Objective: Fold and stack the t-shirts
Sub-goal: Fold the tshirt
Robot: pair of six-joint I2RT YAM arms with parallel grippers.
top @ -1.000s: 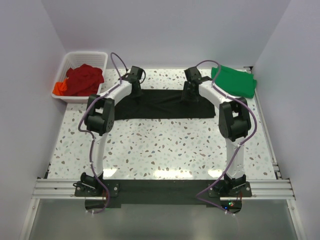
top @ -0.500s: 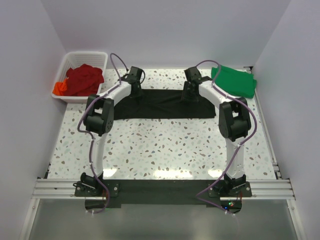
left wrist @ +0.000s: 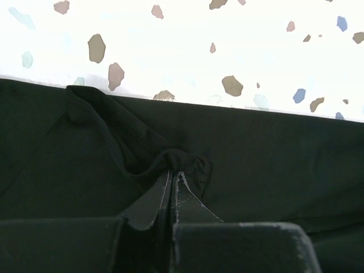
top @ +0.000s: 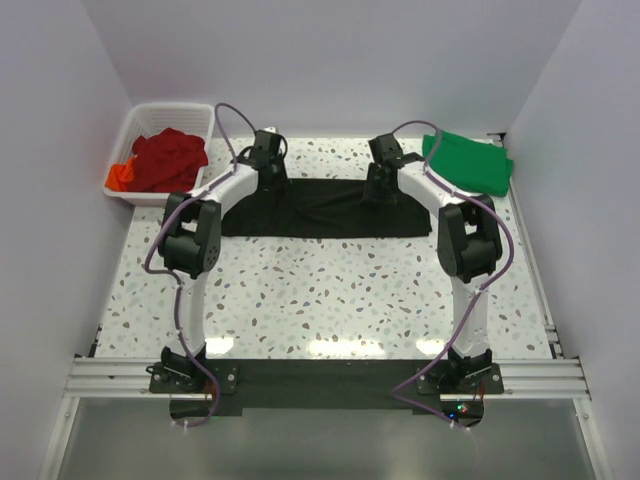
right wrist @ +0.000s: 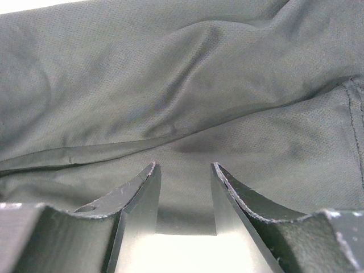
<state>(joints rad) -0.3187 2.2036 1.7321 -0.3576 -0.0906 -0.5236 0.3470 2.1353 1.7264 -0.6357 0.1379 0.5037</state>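
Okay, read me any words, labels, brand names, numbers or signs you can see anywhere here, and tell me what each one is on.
None: no view shows readable text.
Flat black fabric t-shirt: no print or tag visible.
Folded green fabric t-shirt: plain.
Dark red t-shirt and orange t-shirt in the white slatted plastic basket: plain.
Speckled terrazzo table: flecks only.

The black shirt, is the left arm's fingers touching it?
Touching. The left wrist view shows the left fingers shut together, pinching a bunched fold of the black shirt.
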